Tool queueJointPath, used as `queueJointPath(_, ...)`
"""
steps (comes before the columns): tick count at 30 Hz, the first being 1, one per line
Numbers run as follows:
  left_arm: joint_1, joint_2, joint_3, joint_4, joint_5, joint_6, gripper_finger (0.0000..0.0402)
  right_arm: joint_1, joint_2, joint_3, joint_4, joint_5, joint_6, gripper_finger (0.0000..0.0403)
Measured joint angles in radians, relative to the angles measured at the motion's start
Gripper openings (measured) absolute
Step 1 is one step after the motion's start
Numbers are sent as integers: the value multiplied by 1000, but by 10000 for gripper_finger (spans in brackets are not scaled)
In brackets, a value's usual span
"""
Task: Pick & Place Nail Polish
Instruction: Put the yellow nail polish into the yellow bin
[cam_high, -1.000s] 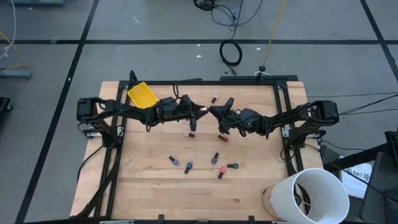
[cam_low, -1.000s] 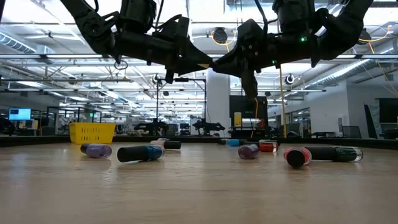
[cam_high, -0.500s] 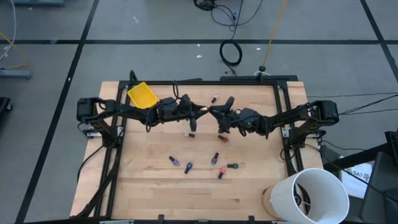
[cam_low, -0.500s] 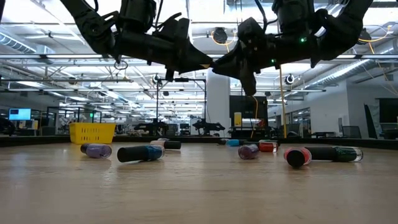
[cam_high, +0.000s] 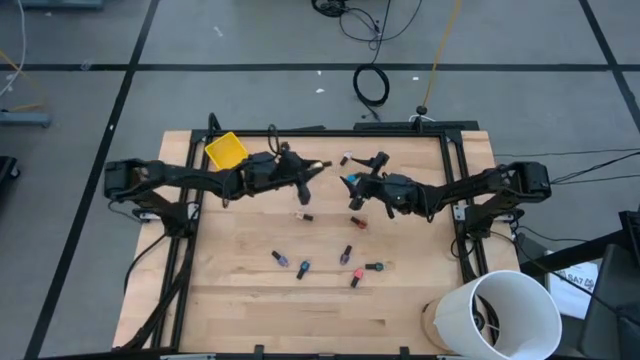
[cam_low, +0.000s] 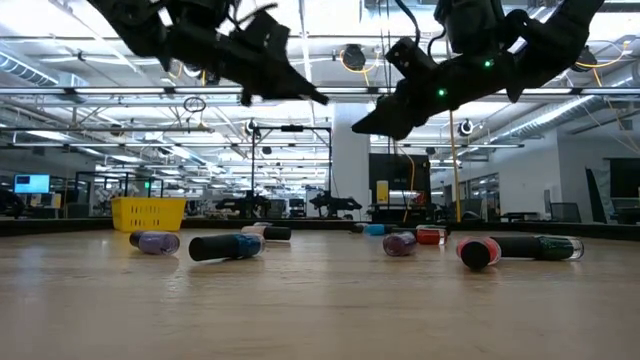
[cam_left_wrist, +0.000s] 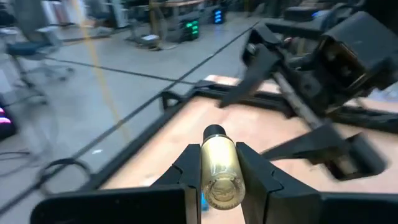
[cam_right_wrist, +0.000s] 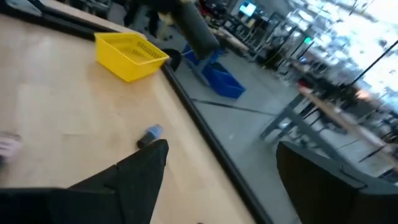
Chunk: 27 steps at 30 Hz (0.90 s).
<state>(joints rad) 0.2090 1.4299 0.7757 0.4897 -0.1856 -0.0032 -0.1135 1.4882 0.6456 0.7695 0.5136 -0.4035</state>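
The left gripper is clenched on a pale gold nail polish bottle, held above the wooden table. The right gripper hangs just beside it, jaws spread and empty. More bottles lie scattered on the table.

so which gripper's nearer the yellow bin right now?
Left. The left gripper, shut on a pale nail polish bottle, hangs right of the yellow bin in the high view. The right gripper, jaws open and empty, is farther right, past the left one.
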Motion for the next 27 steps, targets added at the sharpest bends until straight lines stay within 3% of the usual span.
queueJointPath(4, -9, -138, -17, -147, -79, 41, 51, -39, -58, 0, -79, -132, 102, 283)
queueJointPath(11, 1, -359, -254, -76, -161, 29, 51, -121, -152, 0, -132, -330, 160, 265)
queueJointPath(16, 16, -519, -470, -27, -330, -101, 51, -144, -192, 0, -153, -335, 156, 258)
queueJointPath(21, 13, -636, -583, -37, -497, -206, 51, -171, -224, 0, -195, -343, 148, 256)
queueJointPath(27, 30, -680, -594, -202, -682, -336, 51, -289, -255, 0, -264, -635, 254, 255)
